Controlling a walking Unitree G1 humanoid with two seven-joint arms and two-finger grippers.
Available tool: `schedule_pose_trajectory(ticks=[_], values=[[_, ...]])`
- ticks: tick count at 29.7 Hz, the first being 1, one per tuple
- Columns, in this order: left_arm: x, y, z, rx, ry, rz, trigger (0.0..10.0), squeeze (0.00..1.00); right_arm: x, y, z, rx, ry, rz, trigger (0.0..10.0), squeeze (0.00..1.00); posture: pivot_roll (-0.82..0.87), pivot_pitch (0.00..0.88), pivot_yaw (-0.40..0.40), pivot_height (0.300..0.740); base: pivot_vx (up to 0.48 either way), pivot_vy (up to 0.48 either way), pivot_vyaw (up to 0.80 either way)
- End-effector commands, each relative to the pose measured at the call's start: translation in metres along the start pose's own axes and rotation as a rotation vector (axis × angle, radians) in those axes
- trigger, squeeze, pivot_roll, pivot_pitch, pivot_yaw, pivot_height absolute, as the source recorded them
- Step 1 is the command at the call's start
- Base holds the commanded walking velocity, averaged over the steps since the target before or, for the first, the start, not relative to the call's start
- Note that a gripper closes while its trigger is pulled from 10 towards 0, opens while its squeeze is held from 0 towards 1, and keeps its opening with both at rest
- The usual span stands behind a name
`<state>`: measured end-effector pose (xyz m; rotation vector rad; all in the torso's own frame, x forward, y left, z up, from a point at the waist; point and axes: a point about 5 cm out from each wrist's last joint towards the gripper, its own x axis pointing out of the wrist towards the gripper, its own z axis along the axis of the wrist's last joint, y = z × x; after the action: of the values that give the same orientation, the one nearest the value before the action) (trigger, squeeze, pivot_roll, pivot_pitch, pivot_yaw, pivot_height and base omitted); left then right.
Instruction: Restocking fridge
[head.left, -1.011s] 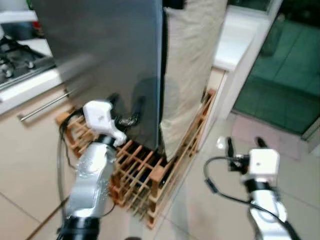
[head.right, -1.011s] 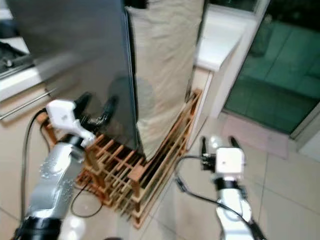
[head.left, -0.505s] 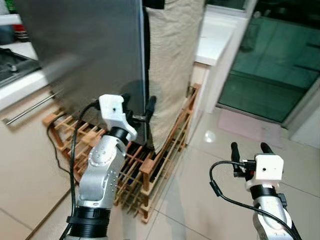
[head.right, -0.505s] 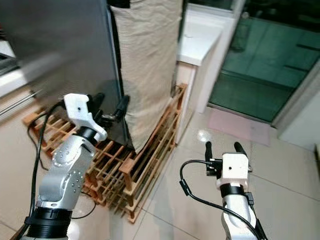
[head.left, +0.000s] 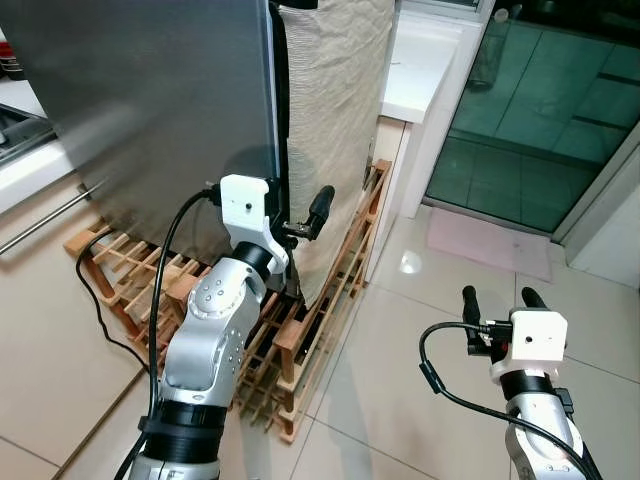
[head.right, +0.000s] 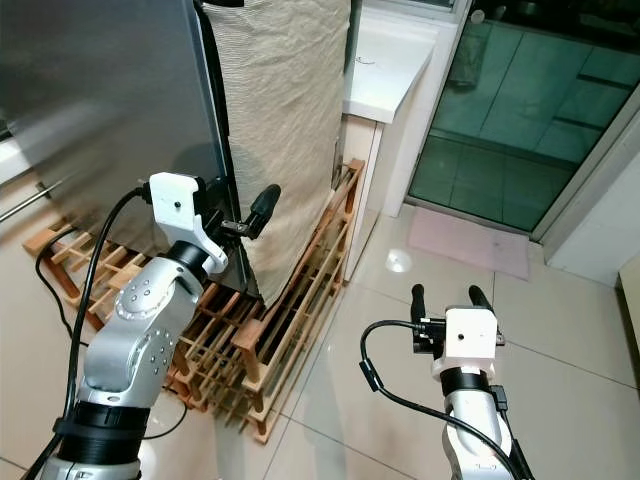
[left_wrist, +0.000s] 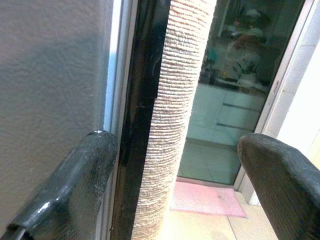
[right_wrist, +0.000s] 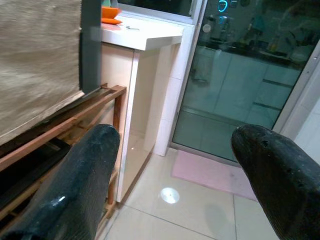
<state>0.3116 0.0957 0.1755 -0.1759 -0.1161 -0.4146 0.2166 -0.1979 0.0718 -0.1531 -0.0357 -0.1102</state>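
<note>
Over on the left stands the grey fridge (head.left: 150, 100), door shut, with a wooden rack (head.left: 300, 330) at its foot. The left gripper (head.left: 297, 212) is raised at the door's edge, fingers spread wide and straddling it, clasping nothing. Beside it hangs a beige cloth (head.left: 330, 90). Far right, the right gripper (head.left: 497, 297) hovers over the tiled floor (head.left: 400, 340), fingers parted, empty.

The fridge (head.left: 150, 110) runs off the top and left edges, its inside hidden. One left finger (head.left: 322, 203) shows; the other is hidden behind the wrist. Beyond the right fingers (right_wrist: 272, 175), items behind the glass door (right_wrist: 250, 65) are blurred reflections.
</note>
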Motion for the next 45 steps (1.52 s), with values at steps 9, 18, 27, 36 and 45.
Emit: schedule_pose_trajectory(ticks=[9,18,27,36,45], values=[[0.038,-0.035,0.001,-0.078,0.078,-0.248,10.0,0.0,-0.001,0.003,-0.007,0.04,0.052,0.023,10.0,0.0,-0.02,0.0,-0.008,0.74,0.0,0.0,0.0],[0.047,-0.069,-0.01,-0.173,0.111,-0.473,10.0,0.0,-0.005,0.004,-0.014,0.059,0.098,0.054,10.0,0.0,-0.02,0.0,-0.005,0.74,0.0,0.0,0.0],[0.043,-0.113,0.002,-0.314,0.069,-0.76,10.0,0.0,-0.006,0.005,-0.022,0.085,0.132,0.086,10.0,0.0,-0.02,0.0,-0.008,0.74,0.0,0.0,0.0],[0.034,-0.123,0.02,-0.447,0.003,-0.892,10.0,0.0,-0.011,0.008,-0.038,0.1,0.176,0.1,10.0,0.0,-0.02,0.0,-0.004,0.74,0.0,0.0,0.0],[0.027,-0.103,0.019,-0.457,0.035,-0.912,10.0,0.0,-0.009,-0.001,-0.057,0.093,0.207,0.092,10.0,0.0,-0.02,0.0,0.002,0.74,0.0,0.0,0.0]])
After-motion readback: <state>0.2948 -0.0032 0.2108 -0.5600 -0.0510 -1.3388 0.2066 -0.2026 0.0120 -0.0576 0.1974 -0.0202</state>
